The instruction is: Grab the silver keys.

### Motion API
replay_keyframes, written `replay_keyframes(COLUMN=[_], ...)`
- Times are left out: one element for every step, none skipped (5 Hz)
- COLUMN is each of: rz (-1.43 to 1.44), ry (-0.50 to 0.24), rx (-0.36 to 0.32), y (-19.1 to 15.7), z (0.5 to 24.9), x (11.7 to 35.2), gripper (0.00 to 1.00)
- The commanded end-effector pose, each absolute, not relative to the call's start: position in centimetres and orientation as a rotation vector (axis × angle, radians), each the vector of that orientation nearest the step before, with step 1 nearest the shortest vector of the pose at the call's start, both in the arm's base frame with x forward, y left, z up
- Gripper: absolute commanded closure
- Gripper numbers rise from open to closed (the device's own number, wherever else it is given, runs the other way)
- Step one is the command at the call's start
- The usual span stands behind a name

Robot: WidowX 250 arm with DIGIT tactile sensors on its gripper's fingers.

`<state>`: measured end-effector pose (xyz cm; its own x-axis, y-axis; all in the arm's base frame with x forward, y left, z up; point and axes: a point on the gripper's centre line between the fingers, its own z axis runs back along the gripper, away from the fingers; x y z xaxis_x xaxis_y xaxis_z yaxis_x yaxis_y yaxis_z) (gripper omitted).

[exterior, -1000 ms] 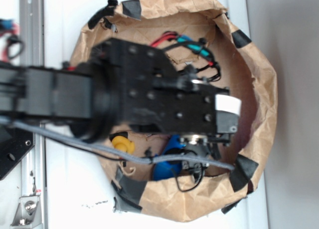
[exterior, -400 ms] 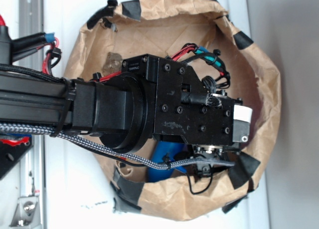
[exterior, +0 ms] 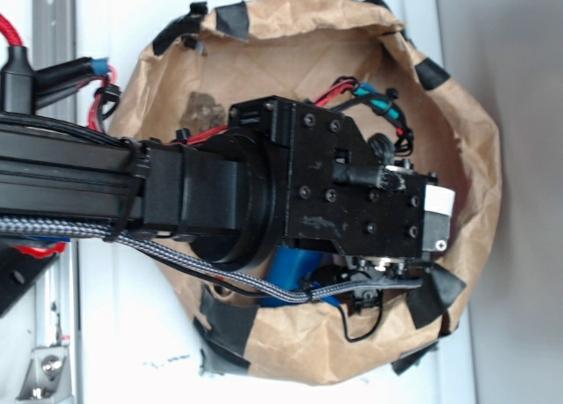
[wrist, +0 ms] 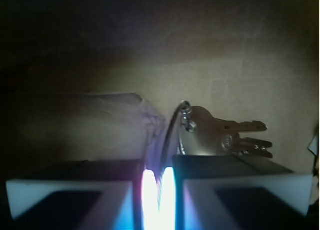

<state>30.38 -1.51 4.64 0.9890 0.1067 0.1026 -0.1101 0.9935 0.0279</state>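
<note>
Silver keys [wrist: 220, 137] are seen hanging just beyond the gripper [wrist: 159, 182], blades pointing right; its nearly closed fingers pinch the ring.

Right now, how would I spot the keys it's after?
Look inside the crumpled brown paper bowl, under the black arm. At the claw tips lie the silver keys: shiny toothed metal blades fanned from a ring, unlike the smooth blue cylinder.

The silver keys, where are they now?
In the wrist view, the silver keys lie right of centre on brown paper, just beyond the gripper; its fingers pinch their ring.
</note>
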Motion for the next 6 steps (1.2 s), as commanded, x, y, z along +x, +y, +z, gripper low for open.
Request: replay_keyframes(rz=[0.137, 0.155, 0.251, 0.243, 0.192, 0.189], ry=[-0.145, -0.135, -0.147, -0.178, -0.262, -0.275], rx=[0.047, 0.056, 0.01, -0.223, -0.354, -0.306], y=[-2.2, -2.1, -1.6, -0.3, 1.7, 1.2], z=[6.3, 6.3, 8.8, 13.8, 17.1, 16.7], x=[32.7, 33.0, 32.4, 30.1, 27.0, 27.0], gripper=[1.0, 1.0, 1.0, 1.0, 1.0, 1.0])
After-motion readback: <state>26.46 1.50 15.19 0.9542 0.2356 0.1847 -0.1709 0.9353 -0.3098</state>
